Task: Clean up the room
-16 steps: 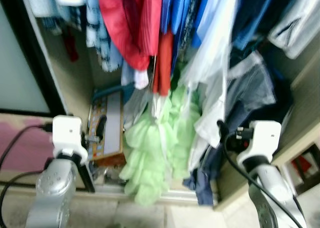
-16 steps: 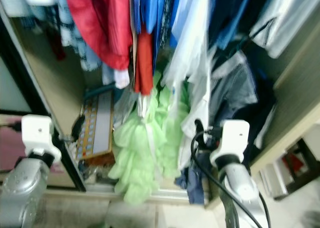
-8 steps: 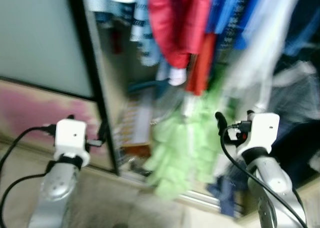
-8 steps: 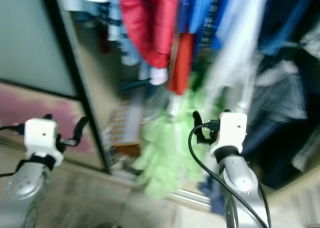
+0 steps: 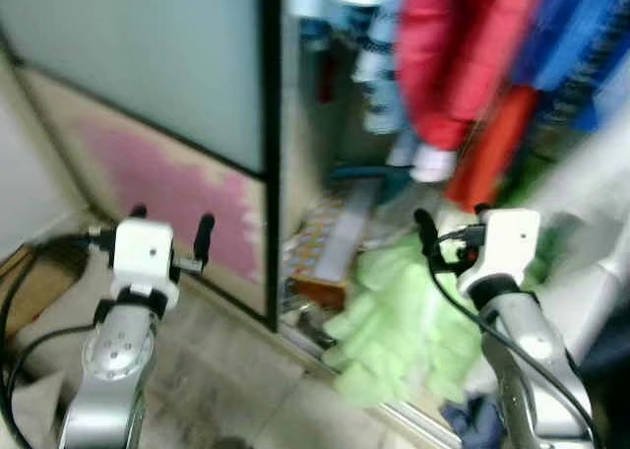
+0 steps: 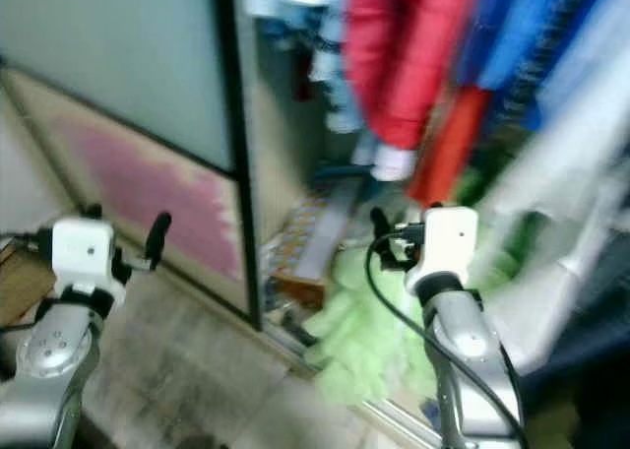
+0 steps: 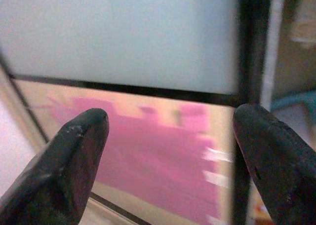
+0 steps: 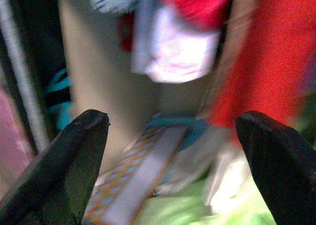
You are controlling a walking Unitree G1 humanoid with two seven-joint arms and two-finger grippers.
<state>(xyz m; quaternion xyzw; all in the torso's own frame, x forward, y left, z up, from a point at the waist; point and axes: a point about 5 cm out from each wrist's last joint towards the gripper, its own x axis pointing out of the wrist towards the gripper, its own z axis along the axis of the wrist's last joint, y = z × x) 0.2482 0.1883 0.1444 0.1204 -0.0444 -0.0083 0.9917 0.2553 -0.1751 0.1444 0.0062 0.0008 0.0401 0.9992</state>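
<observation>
Roughly at eight o'clock in the head view: left gripper [image 5: 170, 224], raised on its silver arm in front of the wardrobe's sliding door [image 5: 148, 55]. Fingers [image 7: 74, 166] spread wide apart, clamped on nothing, pointing at the door's frosted upper pane and the pink patch [image 7: 148, 151] on the lower panel. Beside that arm, at nine o'clock, something brown [image 5: 30, 282], too blurred to name. Underfoot at six o'clock, grey mottled floor [image 5: 217, 390].

Near the centre, running from twelve o'clock down to six: the door's black frame [image 5: 268, 154], marking the edge of the open wardrobe. Just past it, inside the wardrobe at floor level, a flat patterned box [image 5: 330, 242] leaning against the inner wall, a teal strip above its top end.

At four o'clock: green fluffy fabric [image 5: 413, 321], the likeliest thing to tidy, piled low in the wardrobe and spilling toward the bottom rail, touching the box's lower end. In front of it, right gripper [image 5: 453, 227], held up at three o'clock, fingers [image 8: 69, 161] likewise well apart and empty, aimed between the box and the hanging clothes.

Above, from one to two o'clock: red garment [image 5: 453, 65] with a white cuff [image 5: 431, 161] at its hem, an orange-red piece [image 5: 492, 154] beside it, then blue garments [image 5: 581, 45] at the far right. All heavily blurred.
</observation>
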